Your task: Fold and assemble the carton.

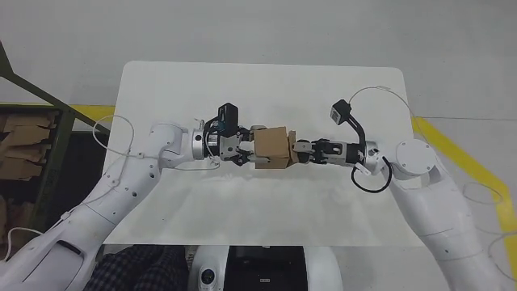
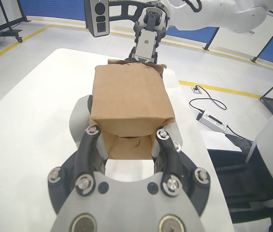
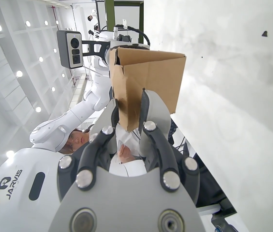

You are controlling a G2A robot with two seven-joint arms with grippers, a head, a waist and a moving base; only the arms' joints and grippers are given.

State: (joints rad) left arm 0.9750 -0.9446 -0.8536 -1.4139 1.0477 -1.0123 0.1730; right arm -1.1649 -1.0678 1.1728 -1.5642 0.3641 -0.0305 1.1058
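Note:
A brown cardboard carton (image 1: 272, 147) hangs over the middle of the white table (image 1: 178, 89), held between both grippers. My left gripper (image 1: 246, 147) is shut on the carton (image 2: 129, 95), one finger on each side wall at the near end, where an end flap is folded inward. At the opposite end my right gripper (image 1: 293, 152) is part open at an edge of the carton (image 3: 151, 78), with cardboard between its fingers (image 3: 151, 107). From the left wrist view the right gripper (image 2: 144, 57) sits at the carton's far rim.
Flat brown cardboard pieces (image 1: 28, 141) lie in a bin on the floor left of the table. A power brick with a cable (image 2: 212, 120) lies on the floor past the table's edge. Bare table surface surrounds the carton on all sides.

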